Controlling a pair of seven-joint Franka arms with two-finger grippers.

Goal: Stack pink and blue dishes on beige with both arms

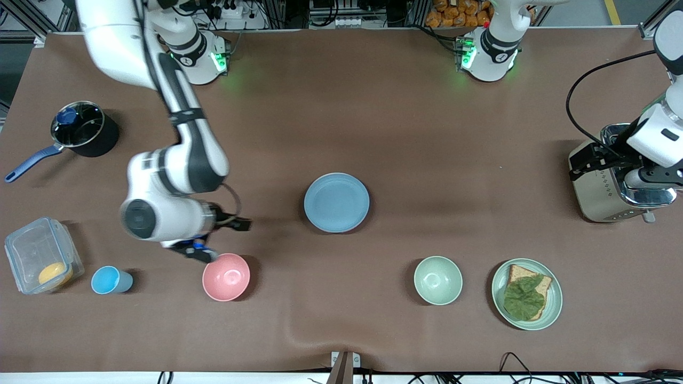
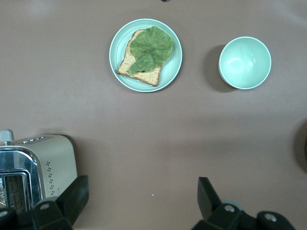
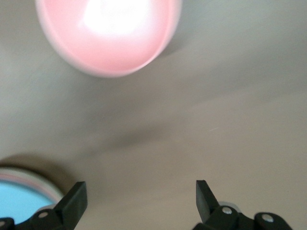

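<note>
The light blue plate (image 1: 336, 202) lies flat near the middle of the table. No pink plate and no beige plate show on their own; I cannot tell whether they lie under the blue one. My right gripper (image 1: 209, 255) (image 3: 140, 194) moves open and empty well above the table, past a deep pink bowl (image 1: 226, 277) (image 3: 105, 33). Toward the left arm's end, my left gripper (image 1: 655, 177) (image 2: 142, 191) hangs open and empty over the toaster (image 1: 613, 184) (image 2: 33, 167), and this arm waits there.
Near the front camera stand a blue cup (image 1: 111, 280), a clear box (image 1: 40, 255), a green bowl (image 1: 438, 280) (image 2: 244, 62) and a green plate with bread and lettuce (image 1: 527, 293) (image 2: 146, 55). A black pot (image 1: 84, 129) sits toward the right arm's end.
</note>
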